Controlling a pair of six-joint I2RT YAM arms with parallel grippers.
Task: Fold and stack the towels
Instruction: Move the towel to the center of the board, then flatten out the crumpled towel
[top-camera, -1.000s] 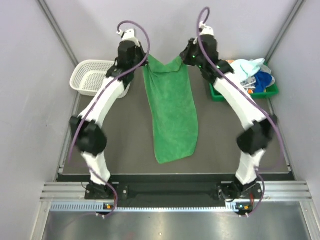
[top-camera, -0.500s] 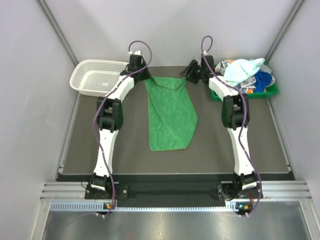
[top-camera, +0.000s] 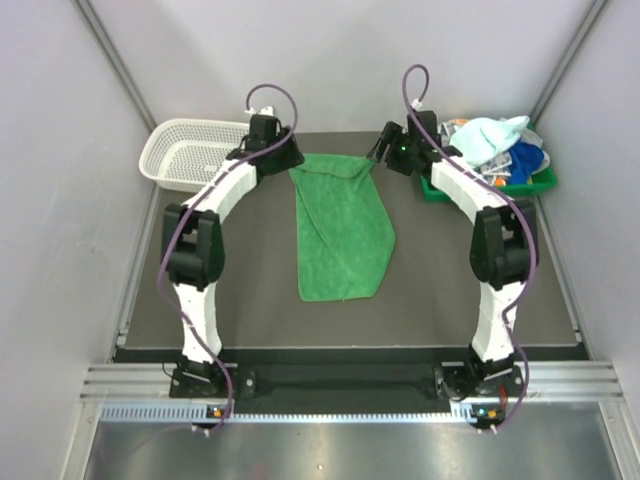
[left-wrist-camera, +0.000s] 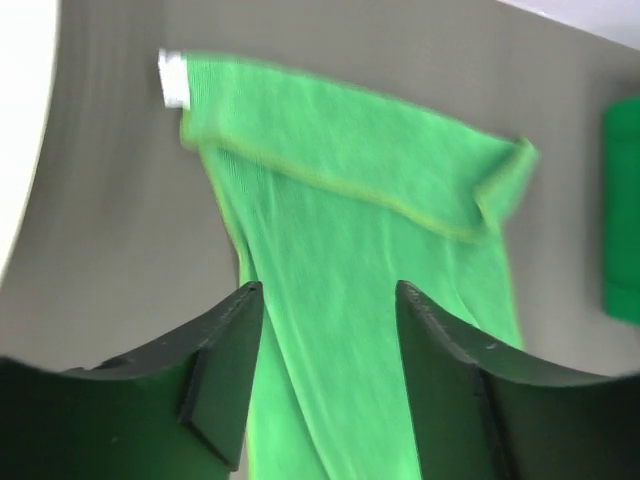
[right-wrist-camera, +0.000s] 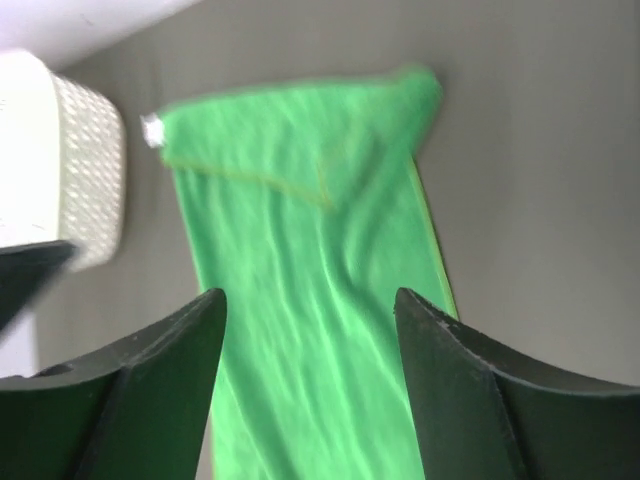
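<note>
A bright green towel (top-camera: 345, 235) lies spread on the dark table, its far edge partly folded over and a white tag (left-wrist-camera: 173, 78) at its far left corner. My left gripper (top-camera: 290, 158) hovers by that corner, open and empty; in the left wrist view its jaws (left-wrist-camera: 328, 290) stand apart above the cloth (left-wrist-camera: 350, 180). My right gripper (top-camera: 380, 150) is at the far right corner, also open and empty (right-wrist-camera: 308, 295) over the towel (right-wrist-camera: 300, 200). More towels, pale mint (top-camera: 490, 135) and royal blue (top-camera: 525, 158) among them, are piled at the back right.
The piled towels sit in a green plastic tray (top-camera: 545, 185) at the back right corner. A white mesh basket (top-camera: 160, 170) stands at the back left, close to the left arm. Grey walls enclose the table on three sides.
Both grippers lowered the hanging green towel onto the table, then opened and let go of its far corners. The arms now reach low toward the back.
</note>
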